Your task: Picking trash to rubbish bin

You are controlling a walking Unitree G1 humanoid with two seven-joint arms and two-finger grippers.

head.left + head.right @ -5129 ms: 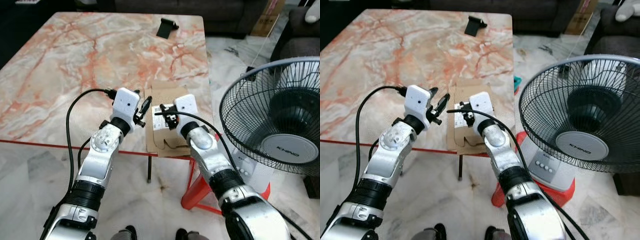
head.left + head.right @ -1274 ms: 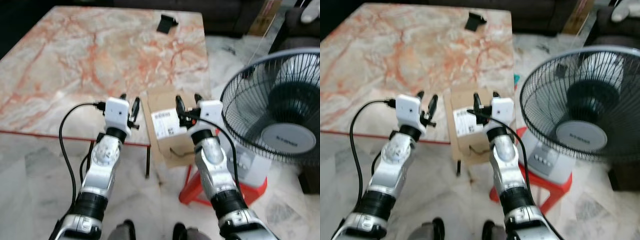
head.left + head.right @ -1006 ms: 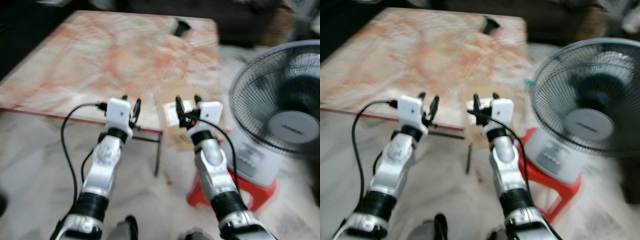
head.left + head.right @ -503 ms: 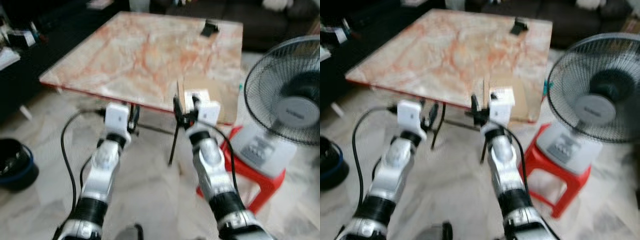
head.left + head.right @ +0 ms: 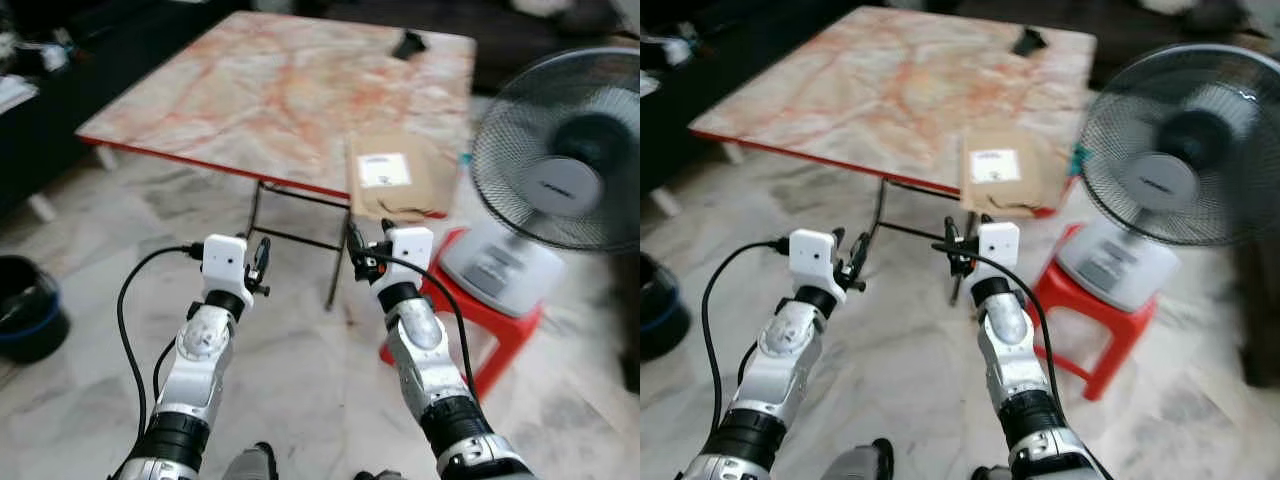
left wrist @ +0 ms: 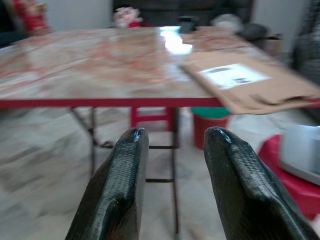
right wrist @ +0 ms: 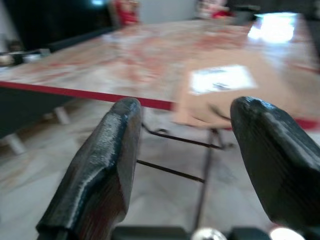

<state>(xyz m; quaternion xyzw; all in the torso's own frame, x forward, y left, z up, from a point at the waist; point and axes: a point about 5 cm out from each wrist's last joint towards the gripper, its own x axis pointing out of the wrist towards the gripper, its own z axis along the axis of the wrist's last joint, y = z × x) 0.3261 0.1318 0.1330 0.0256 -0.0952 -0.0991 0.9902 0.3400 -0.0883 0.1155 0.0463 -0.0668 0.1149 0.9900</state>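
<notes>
A flat brown cardboard box [image 5: 395,180] with a white label lies on the near right corner of the marble table [image 5: 250,90], jutting over its edge. It also appears in the left wrist view as the cardboard box [image 6: 250,80] and in the right wrist view as the cardboard box [image 7: 225,90]. My left gripper [image 5: 258,268] and right gripper [image 5: 368,242] hang over the floor in front of the table, short of the box and apart from it. Both are open with nothing between their fingers. A black bin [image 5: 28,320] with a blue rim stands on the floor at far left.
A large standing fan [image 5: 565,160] sits on a red plastic stool [image 5: 490,325] right of the table. A small black object [image 5: 408,44] lies at the table's far edge. The table's thin metal legs [image 5: 340,270] stand just ahead of the grippers. Marble floor lies all around.
The view has pulled back from the table and turned left, bringing the bin into sight. Both grippers have come away from the sides of the cardboard box, which stays on the table.
</notes>
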